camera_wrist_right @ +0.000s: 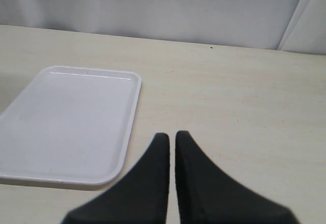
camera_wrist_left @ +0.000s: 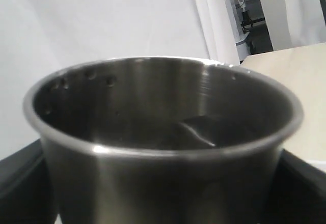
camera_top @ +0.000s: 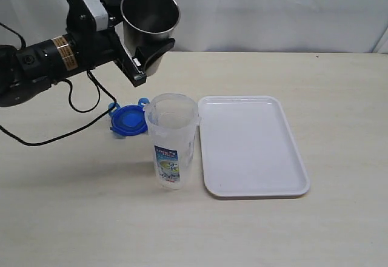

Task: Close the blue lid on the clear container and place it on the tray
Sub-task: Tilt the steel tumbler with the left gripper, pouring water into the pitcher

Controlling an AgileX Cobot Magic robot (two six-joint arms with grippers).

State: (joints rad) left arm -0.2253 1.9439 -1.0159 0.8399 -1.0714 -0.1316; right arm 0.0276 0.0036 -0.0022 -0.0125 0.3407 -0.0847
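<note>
Blue lid [camera_top: 127, 122], small round bright blue plastic with snap flaps at the rim: lies flat on the pale wooden table [camera_top: 339, 97], off its container. It sits near the container, at about 10 o'clock from it in the exterior view. Whether the 2 touch cannot be told.

Clear container [camera_top: 171, 142], tall narrow transparent plastic canister with a blue-and-white label: upright, mouth open, just beside the tray's left rim.

Tray [camera_top: 251, 145], flat white rectangular plastic with a low rim: at 3 o'clock from the container, nothing on it.

Steel cup [camera_top: 150, 27], round polished metal: raised well above the table at about 11 o'clock from the container, tipped so that its mouth shows.

Left gripper [camera_top: 136, 29], black, 2 jaws: spread wide and clamped on the steel cup's sides.

Right gripper [camera_wrist_right: 171, 140], black, 2 jaws: pressed together, grasping nothing. It hovers over bare table near the tray and does not appear in the exterior view.

Handling note (judgement): the lid cannot be fetched while the left gripper is occupied; the step in hand is likely bringing the cup to the open container and tipping it, as if to pour, with parking it to follow.
- Bring the cup level before lowering it.
- Choose bare table at 9 o'clock from the lid, well apart from lid, container and tray.
- Let go only once the base rests flat, then lift straight up so the jaws do not drag it.
- Keep the arm's cable off the lid and the open container, which looks easy to topple.
</note>
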